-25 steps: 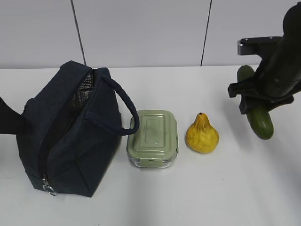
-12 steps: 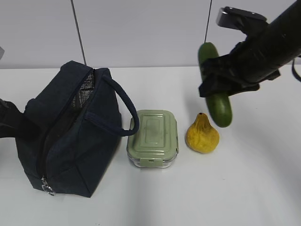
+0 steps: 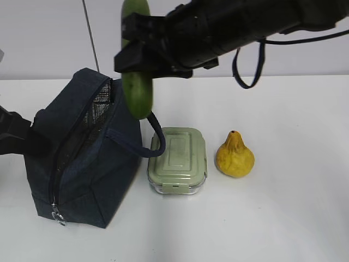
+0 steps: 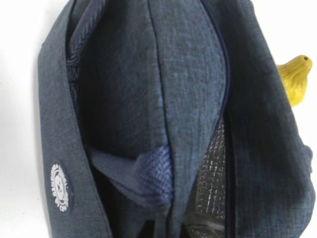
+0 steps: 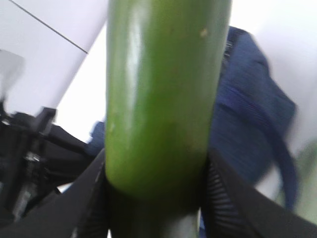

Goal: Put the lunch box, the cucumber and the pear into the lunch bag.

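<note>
My right gripper point(image 3: 136, 54) is shut on the dark green cucumber point(image 3: 137, 82) and holds it upright in the air, over the right edge of the open navy lunch bag point(image 3: 92, 164). In the right wrist view the cucumber point(image 5: 163, 99) fills the space between my black fingers point(image 5: 84, 198), with the bag point(image 5: 247, 124) below. My left gripper point(image 3: 24, 139) is pressed against the bag's left side. Its wrist view shows mostly bunched bag fabric point(image 4: 124, 99) and silvery lining, and the fingers are hidden. The green-lidded lunch box point(image 3: 177, 158) and the yellow pear point(image 3: 234, 155) sit on the table to the right of the bag.
The bag's looped handle point(image 3: 155, 136) hangs over the lunch box's left edge. The white table point(image 3: 283, 218) runs back to a pale wall. The pear's tip also shows in the left wrist view point(image 4: 294, 77), beyond the bag.
My right arm has lifted the cucumber from the table's right side and carried it left, past the pear and the lunch box, to above the bag. The bag has shifted slightly.
</note>
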